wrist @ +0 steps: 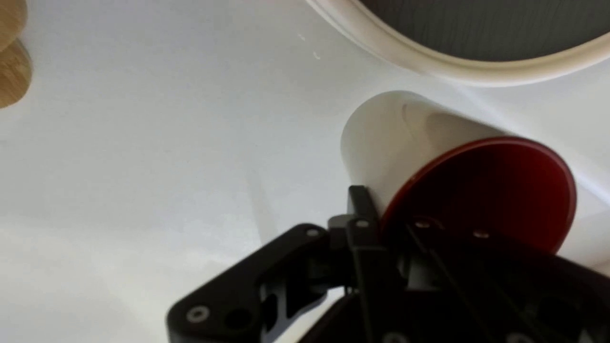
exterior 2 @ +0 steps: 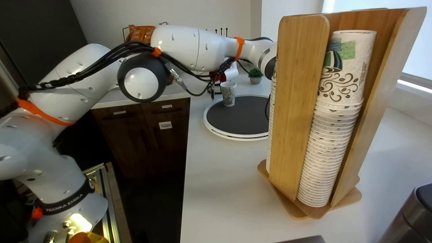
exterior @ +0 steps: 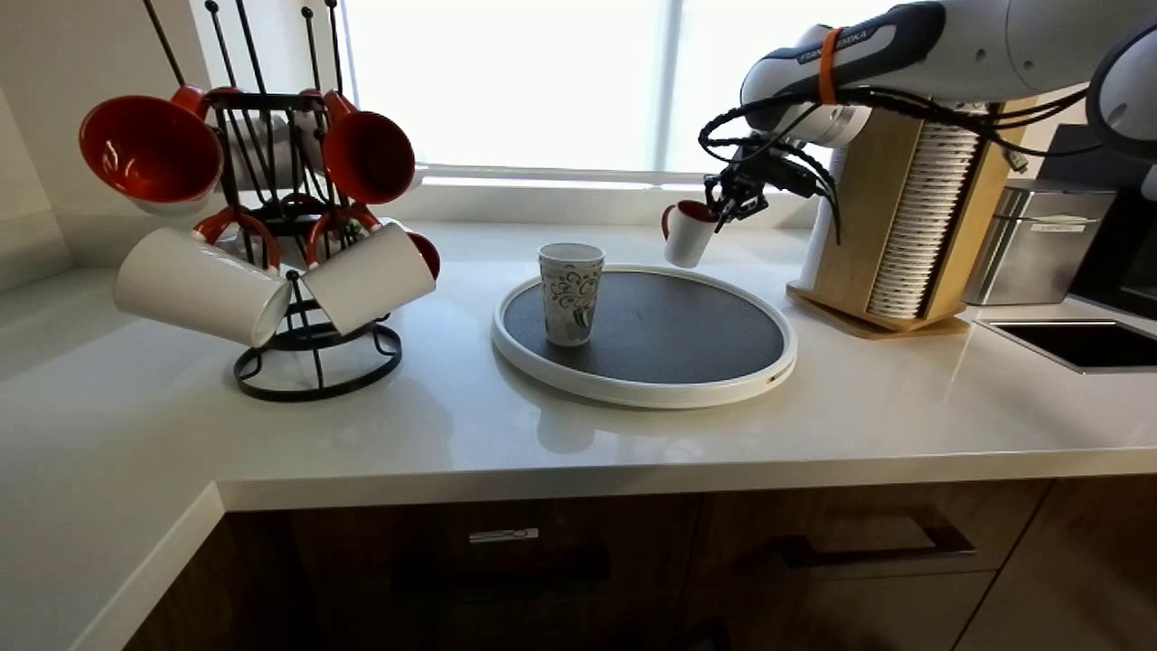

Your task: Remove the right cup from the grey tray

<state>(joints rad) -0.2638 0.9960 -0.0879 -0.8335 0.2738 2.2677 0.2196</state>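
A white mug with a red inside and red handle (exterior: 689, 239) is held tilted above the counter, just past the back right rim of the round grey tray (exterior: 646, 394). My gripper (exterior: 720, 210) is shut on the mug's rim, one finger outside the wall and one inside, as the wrist view shows (wrist: 381, 220). The mug also shows in the wrist view (wrist: 410, 138), off the tray (wrist: 457, 71). A patterned paper cup (exterior: 571, 298) stands upright on the tray's left part; it also shows in an exterior view (exterior 2: 228, 94). There, the wooden dispenser hides gripper and mug.
A black rack with several red and white mugs (exterior: 303, 339) stands left of the tray. A wooden dispenser full of paper cups (exterior: 859, 231) stands to its right, close to the arm (exterior 2: 300, 101). A small plant (exterior 2: 255, 76) stands behind the tray. A window is behind the counter.
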